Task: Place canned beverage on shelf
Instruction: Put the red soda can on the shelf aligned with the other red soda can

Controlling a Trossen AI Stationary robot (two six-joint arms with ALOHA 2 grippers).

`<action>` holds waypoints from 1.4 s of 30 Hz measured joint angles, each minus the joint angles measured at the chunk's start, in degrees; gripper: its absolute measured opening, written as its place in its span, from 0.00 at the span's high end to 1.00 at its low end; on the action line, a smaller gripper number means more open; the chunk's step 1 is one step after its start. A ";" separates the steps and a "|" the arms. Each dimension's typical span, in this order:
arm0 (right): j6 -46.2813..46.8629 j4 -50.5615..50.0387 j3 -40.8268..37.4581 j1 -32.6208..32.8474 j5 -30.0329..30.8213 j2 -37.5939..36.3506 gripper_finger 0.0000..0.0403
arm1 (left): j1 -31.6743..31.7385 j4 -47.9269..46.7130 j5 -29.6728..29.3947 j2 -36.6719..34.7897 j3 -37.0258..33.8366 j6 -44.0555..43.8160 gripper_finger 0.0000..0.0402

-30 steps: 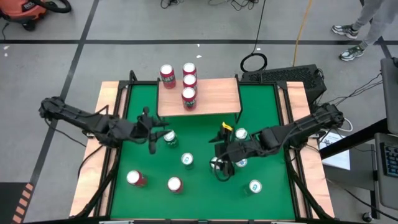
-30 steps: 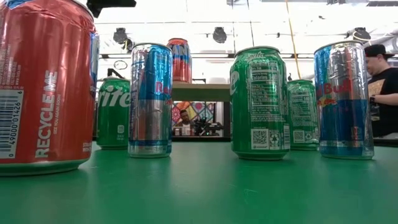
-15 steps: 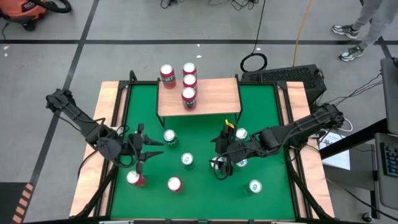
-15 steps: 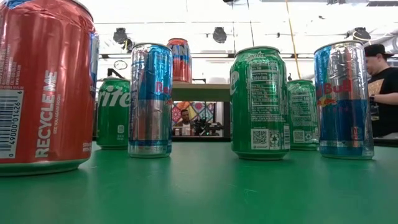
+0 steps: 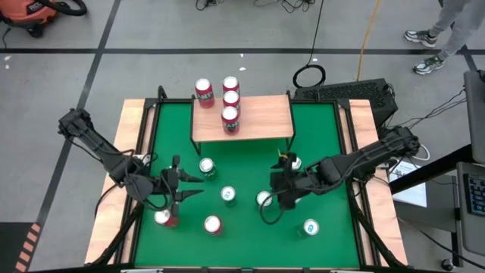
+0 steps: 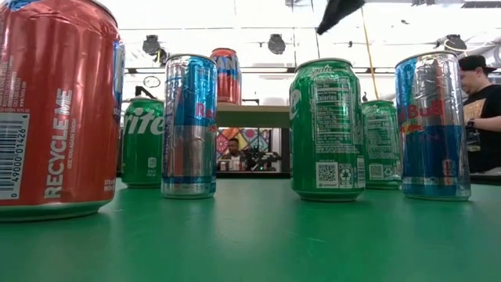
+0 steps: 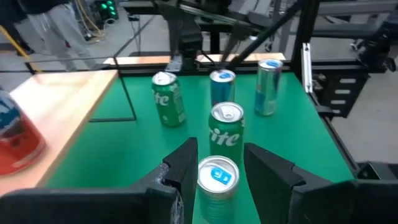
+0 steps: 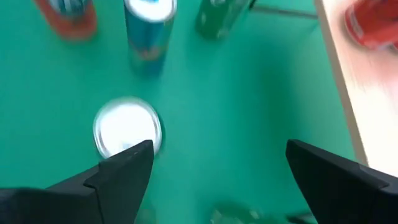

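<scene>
The shelf [image 5: 242, 117] at the table's far edge already carries four cans, so my left gripper [image 7: 219, 176], fingers apart, lines up on another can [image 7: 217, 181].

Floor [image 5: 189, 30]: grey, smooth, crossed by dark taped lines [image 5: 227, 51], seen from above.

Vacuum cleaner [image 5: 34, 11]: orange and black, stood at the far left corner of the floor.

Cables: a yellow cord [image 5: 367, 34] is run across the floor; a black cable is coiled in a loop [image 5: 309, 76] beyond the table.

Keyboard [image 5: 352, 92]: black, set beside the coiled cable.

Person: sneakers [image 5: 424, 49] and grey trouser legs are seen at the far right of the floor; a person in a dark cap [image 6: 477, 102] is seen at the right in the low view.

Ceiling [image 6: 258, 19]: white, brightly lit, with round dark fittings [image 6: 275, 43] hung below it.
</scene>
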 joint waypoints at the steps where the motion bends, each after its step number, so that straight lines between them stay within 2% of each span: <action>1: -0.61 -1.66 0.00 0.00 -0.04 -0.30 0.11 | 0.00 0.04 0.03 0.20 0.00 0.03 0.67; 5: -2.04 -7.47 -0.02 0.03 -0.01 -2.13 0.11 | 0.98 1.42 -1.70 0.27 0.00 2.49 0.67; 9: 1.27 -13.41 -0.02 1.67 0.49 -5.02 0.11 | 1.73 4.48 -1.92 0.27 0.00 2.97 0.67; 13: 3.67 -16.06 -0.09 5.16 4.69 -7.47 0.11 | 1.79 5.96 -1.92 0.29 0.00 2.95 0.67; 17: 6.07 -14.24 -2.58 9.03 8.62 -10.65 0.11 | 1.84 8.73 -1.96 0.81 0.00 1.55 0.67; 23: 6.70 -4.67 -9.61 12.77 12.24 -13.54 0.11 | 1.81 14.03 -1.96 3.58 0.00 1.43 0.67; 30: 0.29 11.27 -14.37 14.68 12.14 -13.79 0.11 | 0.10 14.45 0.28 9.48 2.86 -3.02 0.67; 37: -8.24 25.88 -18.99 15.28 12.01 -13.79 0.11 | -1.23 5.50 1.52 17.31 12.70 -4.50 0.60; 42: -9.90 33.01 -21.59 15.34 11.84 -13.77 0.11 | -1.24 0.78 1.47 22.49 17.62 -5.23 0.52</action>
